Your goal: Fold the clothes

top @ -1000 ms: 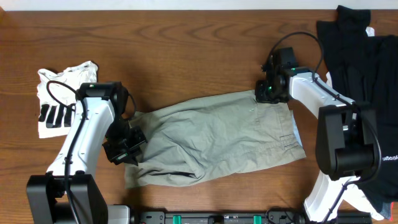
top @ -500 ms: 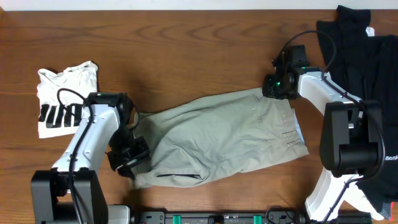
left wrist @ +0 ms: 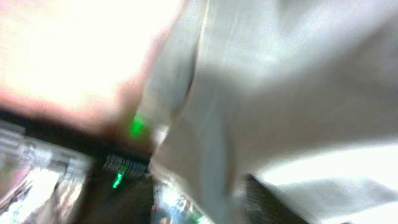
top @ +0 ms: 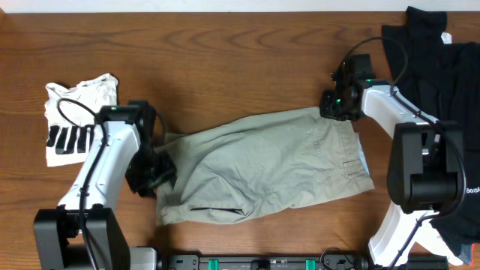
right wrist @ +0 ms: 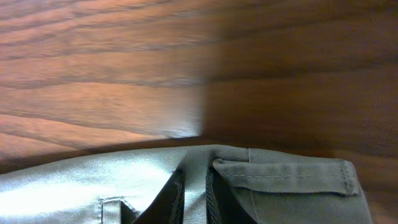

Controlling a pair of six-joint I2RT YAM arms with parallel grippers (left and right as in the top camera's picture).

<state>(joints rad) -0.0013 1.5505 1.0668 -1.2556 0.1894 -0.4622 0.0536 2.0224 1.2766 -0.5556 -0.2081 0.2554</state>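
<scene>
Right gripper pinches the shorts at their waistband corner; left gripper at the shorts' opposite end, jaws too blurred to tell.

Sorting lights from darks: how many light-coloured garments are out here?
2: the khaki shorts spread in the middle, and the white tee at the far left. The black pile at far right could hide another.
</scene>
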